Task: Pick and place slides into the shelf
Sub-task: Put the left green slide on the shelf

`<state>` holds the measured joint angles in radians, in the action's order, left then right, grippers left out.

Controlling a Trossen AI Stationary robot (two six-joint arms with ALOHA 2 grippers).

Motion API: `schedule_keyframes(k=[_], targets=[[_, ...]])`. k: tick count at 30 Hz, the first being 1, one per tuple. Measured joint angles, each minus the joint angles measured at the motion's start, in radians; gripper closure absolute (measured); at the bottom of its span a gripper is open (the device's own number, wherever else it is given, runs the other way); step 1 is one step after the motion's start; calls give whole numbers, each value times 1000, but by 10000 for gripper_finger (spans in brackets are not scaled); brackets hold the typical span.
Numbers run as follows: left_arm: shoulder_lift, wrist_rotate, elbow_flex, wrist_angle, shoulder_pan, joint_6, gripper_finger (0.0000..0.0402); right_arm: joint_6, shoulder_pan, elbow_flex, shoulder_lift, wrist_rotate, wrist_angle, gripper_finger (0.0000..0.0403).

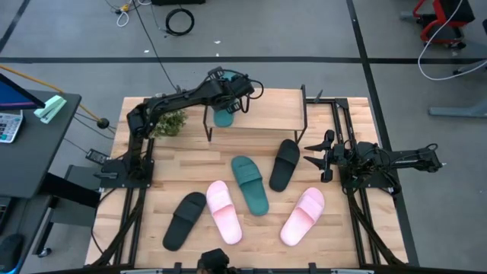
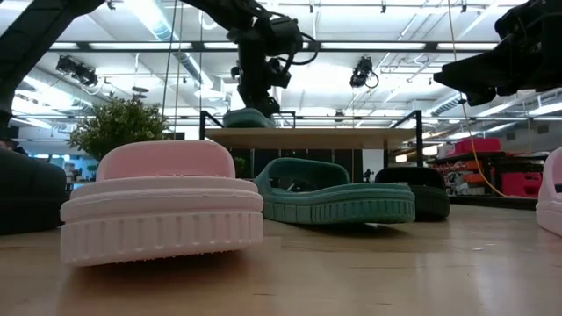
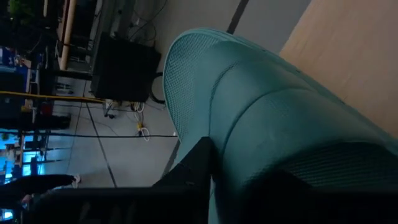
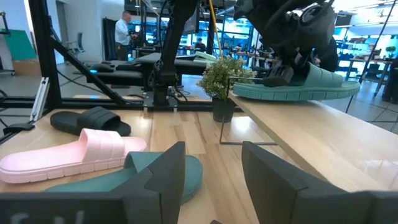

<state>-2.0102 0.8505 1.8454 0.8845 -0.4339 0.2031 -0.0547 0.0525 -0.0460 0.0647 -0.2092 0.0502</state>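
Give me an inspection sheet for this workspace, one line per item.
Surface: wooden table, five slides lying loose on it.
Job's things: one teal slide on the shelf top; on the table, a teal slide, black slides, pink slides.
Clutter: potted plant beside the shelf.
Grippers: left pincer at the shelf slide; whether it grips is unclear. Right pincer open, waiting at the table's right edge.
Cables: loose cables on the floor beyond the table.
Surroundings: side desk left of the table; a person far off in the right wrist view.
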Motion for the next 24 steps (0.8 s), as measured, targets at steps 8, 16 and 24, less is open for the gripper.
schedule_keyframes(k=[8,16,24], targets=[[0,-2,0,0,1,2,303,0,0,0,0,0,0,238],[0,18,0,4,35,100,296,0,0,0,0,0,0,238],[2,78,0,3,65,104,285,0,0,0,0,0,0,238]])
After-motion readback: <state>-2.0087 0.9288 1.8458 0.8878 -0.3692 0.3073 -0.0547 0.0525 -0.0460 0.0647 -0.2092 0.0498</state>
